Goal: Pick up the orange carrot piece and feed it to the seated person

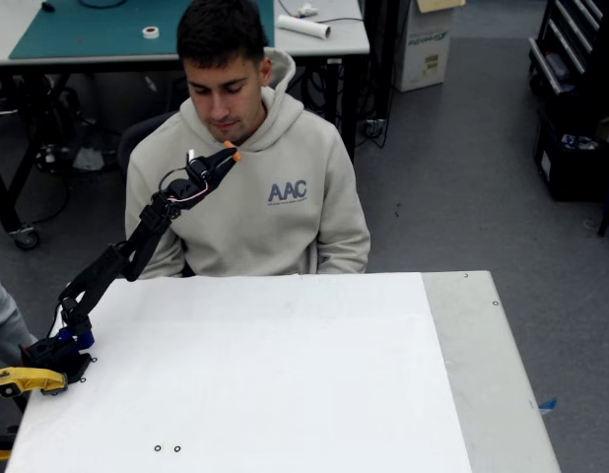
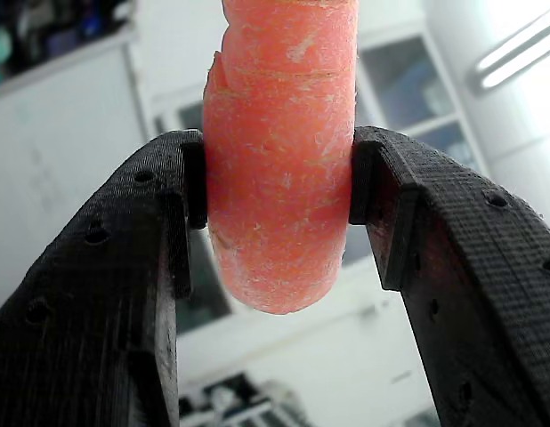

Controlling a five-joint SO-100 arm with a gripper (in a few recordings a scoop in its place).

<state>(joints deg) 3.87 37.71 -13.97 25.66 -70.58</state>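
While clamped on the stubby orange carrot piece (image 2: 279,169), the black pincer (image 1: 229,152) offers it near the seated hoodie-clad person's (image 1: 260,177) chin.

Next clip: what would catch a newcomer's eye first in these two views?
In the wrist view, the stubby orange carrot piece stands clamped between the black two-finger gripper, both pads pressing its sides. In the fixed view, the black arm reaches up from the white table, holding the carrot just below the chin of the seated person in a beige hoodie, who looks down at it.
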